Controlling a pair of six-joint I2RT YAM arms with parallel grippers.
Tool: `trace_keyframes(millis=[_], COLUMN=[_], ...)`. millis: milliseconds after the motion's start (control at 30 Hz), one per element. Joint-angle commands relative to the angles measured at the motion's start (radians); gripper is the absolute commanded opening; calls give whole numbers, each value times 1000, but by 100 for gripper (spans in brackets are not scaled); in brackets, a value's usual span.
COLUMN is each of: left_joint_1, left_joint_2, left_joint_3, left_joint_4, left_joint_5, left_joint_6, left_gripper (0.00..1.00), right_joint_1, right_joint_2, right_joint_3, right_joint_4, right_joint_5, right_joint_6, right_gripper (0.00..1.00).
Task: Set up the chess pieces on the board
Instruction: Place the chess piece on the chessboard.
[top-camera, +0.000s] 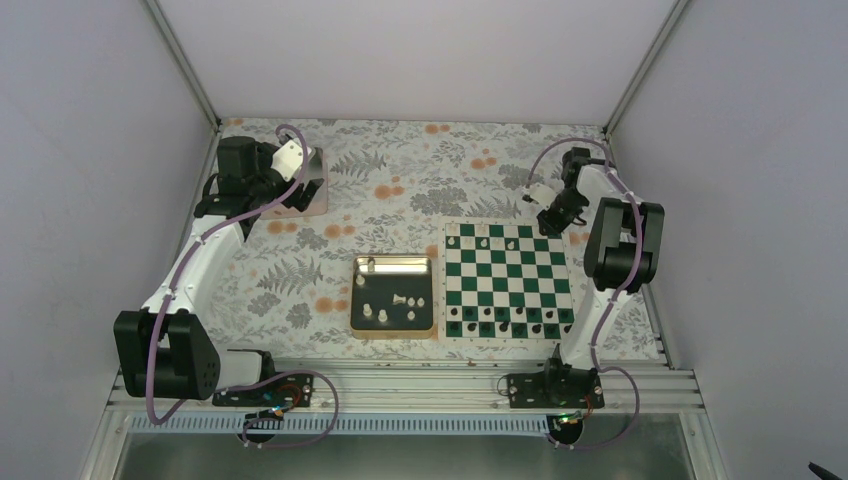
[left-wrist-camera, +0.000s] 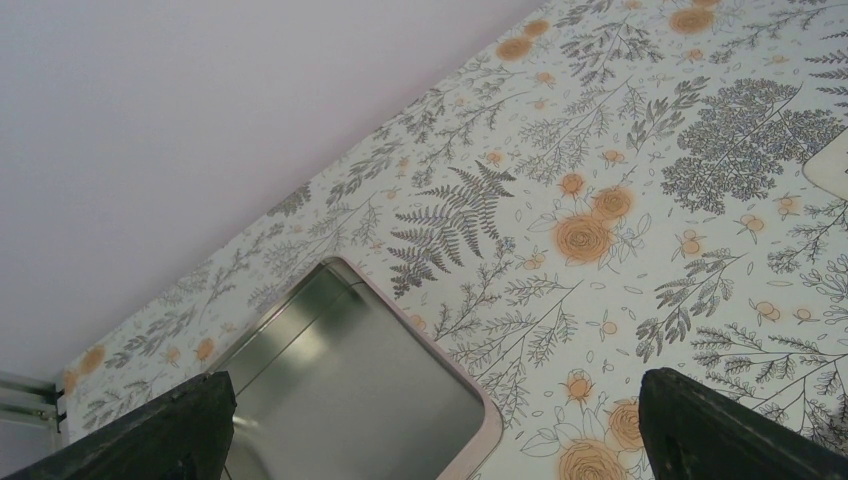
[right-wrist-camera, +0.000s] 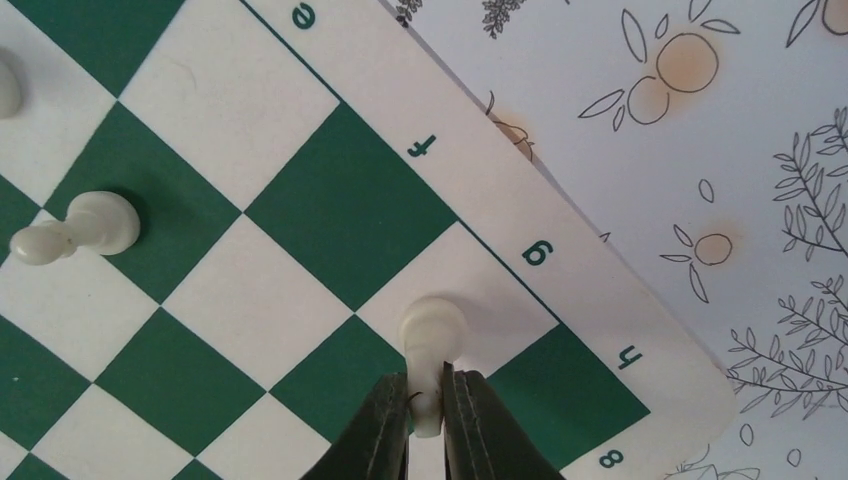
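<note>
White chess pieces (top-camera: 400, 299) sit in a gold-rimmed tray (top-camera: 393, 333) just left of the board (top-camera: 507, 285). At the board's far right corner the right jaws are clamped on one white piece (right-wrist-camera: 432, 330). Far left, the left jaws stand apart above a metal tin (left-wrist-camera: 350, 390).

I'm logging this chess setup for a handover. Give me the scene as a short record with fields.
right gripper: shut on a white piece, over the white square by the g mark
left gripper: open, holding nothing, above a metal tin
board: far-row white pieces fill only part of the row; black pieces at the near edge
tray: left of the board, with several tray pieces, white, inside
</note>
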Motion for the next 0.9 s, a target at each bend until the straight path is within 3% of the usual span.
trace_keyframes(millis=[0, 67, 233, 567, 700, 867], left_joint_1=[3, 2, 2, 2, 2, 3], left_joint_2=[-1, -1, -3, 0, -1, -6], left_joint_3=[12, 11, 12, 12, 14, 13], left_joint_4=[-1, -1, -2, 1, 0, 1], left_joint_5=[19, 17, 14, 15, 14, 11], left_joint_6=[7, 7, 7, 7, 6, 4], left_gripper=[100, 100, 100, 100, 100, 100], right_joint_1=[1, 2, 1, 52, 188, 467], right_joint_2=[3, 7, -10, -143, -218, -268], right_joint_3=[-12, -11, -1, 48, 68, 93], right_joint_4=[-8, -3, 13, -57, -100, -115], right_joint_5=[-2, -2, 0, 31, 64, 58], right_joint_6=[-8, -8, -3, 20, 55, 111], right_gripper=[13, 14, 30, 36, 37, 37])
